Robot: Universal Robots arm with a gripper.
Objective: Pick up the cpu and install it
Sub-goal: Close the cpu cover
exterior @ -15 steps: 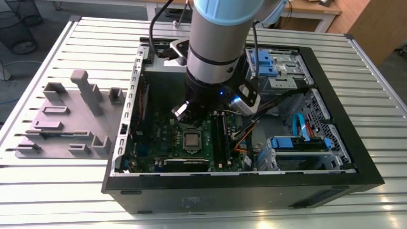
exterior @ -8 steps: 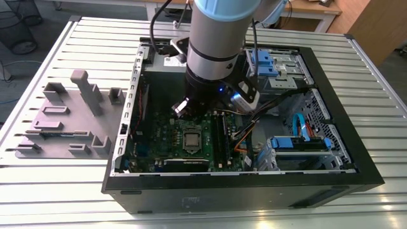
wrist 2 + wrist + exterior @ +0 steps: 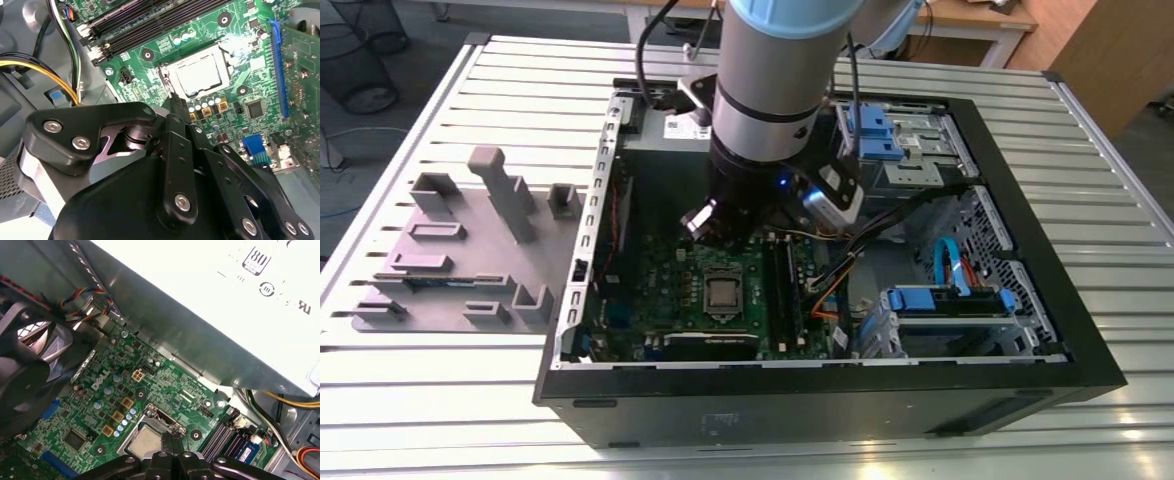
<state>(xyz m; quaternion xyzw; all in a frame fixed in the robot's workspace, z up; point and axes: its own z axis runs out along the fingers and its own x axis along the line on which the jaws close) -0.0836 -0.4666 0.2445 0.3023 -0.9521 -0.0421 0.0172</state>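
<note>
Pincer (image 3: pixel 175 102) closed, empty, above socketed cpu (image 3: pixel 198 75)

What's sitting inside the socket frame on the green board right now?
The cpu lies inside the socket frame, its silvery top showing in both wrist views. The gripper, fingers together, hangs just above, covering one edge. What's beneath the chip is hidden.
</note>
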